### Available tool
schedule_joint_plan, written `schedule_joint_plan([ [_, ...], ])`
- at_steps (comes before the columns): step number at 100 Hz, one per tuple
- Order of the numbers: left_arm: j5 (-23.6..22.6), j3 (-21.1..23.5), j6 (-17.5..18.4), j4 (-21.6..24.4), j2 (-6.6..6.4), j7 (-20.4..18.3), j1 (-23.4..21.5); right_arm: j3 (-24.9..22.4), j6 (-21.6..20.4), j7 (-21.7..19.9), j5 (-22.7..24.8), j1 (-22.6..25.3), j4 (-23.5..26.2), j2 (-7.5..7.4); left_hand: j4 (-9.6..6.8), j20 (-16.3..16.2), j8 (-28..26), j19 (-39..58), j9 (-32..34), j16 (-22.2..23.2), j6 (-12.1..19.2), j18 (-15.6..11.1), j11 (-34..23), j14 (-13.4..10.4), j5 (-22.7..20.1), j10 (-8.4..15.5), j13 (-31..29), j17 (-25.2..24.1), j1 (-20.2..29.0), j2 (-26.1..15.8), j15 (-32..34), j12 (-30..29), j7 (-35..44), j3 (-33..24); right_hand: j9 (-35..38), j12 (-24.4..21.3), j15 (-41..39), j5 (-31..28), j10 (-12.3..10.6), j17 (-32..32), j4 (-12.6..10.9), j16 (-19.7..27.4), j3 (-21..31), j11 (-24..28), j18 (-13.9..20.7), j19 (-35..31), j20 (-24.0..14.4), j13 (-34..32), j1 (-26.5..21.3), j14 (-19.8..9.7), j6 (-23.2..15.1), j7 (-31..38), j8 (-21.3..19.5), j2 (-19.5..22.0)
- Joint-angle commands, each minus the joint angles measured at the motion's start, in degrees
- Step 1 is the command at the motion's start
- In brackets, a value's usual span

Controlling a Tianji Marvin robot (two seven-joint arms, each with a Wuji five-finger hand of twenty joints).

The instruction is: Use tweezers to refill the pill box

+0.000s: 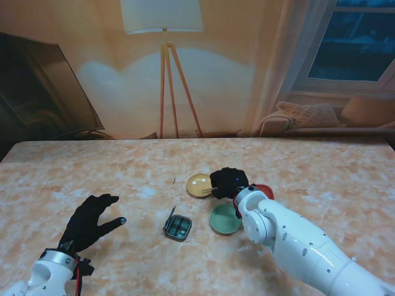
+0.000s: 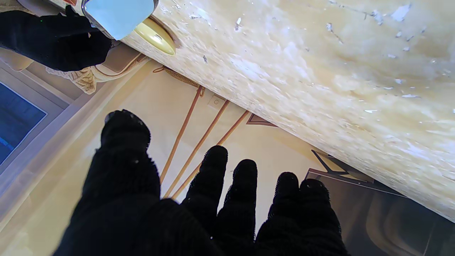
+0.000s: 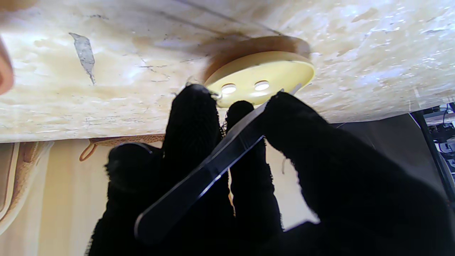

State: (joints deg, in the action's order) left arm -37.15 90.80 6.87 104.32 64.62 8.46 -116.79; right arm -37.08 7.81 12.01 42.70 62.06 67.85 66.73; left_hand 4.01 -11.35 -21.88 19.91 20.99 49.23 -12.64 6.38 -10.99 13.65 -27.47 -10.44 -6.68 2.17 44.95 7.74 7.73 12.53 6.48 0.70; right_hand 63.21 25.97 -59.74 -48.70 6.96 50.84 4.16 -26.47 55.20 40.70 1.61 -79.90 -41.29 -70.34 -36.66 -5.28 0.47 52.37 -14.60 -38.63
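My right hand, gloved black, is shut on a pair of tweezers whose tips reach over the yellow dish. Two white pills lie in that dish. The small square pill box stands open, lid up, near the table's middle, nearer to me than the yellow dish. My left hand hovers at the left with fingers spread, holding nothing. In the left wrist view the pill box lid and the yellow dish show at the frame's edge.
A green dish lies just right of the pill box, partly under my right forearm. A red dish peeks out behind my right wrist. The marble table stretches wide to both sides.
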Motion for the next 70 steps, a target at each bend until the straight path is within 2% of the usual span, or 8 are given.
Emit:
schedule_joint_plan([
  [1,-0.25,0.20,-0.23,0.71,-0.03,-0.99,-0.06,0.35,0.22,-0.46,-0.47,-0.51,-0.71,1.05,-1.17,0.08,0.68,-0.52,0.37,-0.21,0.76,-3.42,0.41,-0.93,-0.89,1.39,0.46,0.02,-0.70,-1.94,-0.22,-0.67,0.09,0.91,-0.03,-0.65,0.21,0.24,3.02,-0.35,0.32,-0.51,1.38,0.08,3.50,0.43,0.26,1.38,-2.68,0.40,-2.69,0.82,-0.34,1.97],
  [70,-0.80,0.85,0.37,0.16,-0.18,-1.50,0.86,7.65,-0.03,0.87,-5.28,-7.89,-10.75,4.85,-1.15,0.07,0.71,-0.53,0.30,-0.35,0.67,-3.35,0.45,-0.84,-0.86,1.28,0.48,0.00,-1.10,-1.97,-0.15,-0.68,0.06,0.94,-2.24,-1.21,2.24,2.43,2.96,-2.32,1.20,-0.74,1.26,-2.20,2.94,2.70,0.35,3.53,-1.36,0.87,-1.41,-0.86,0.30,1.02],
])
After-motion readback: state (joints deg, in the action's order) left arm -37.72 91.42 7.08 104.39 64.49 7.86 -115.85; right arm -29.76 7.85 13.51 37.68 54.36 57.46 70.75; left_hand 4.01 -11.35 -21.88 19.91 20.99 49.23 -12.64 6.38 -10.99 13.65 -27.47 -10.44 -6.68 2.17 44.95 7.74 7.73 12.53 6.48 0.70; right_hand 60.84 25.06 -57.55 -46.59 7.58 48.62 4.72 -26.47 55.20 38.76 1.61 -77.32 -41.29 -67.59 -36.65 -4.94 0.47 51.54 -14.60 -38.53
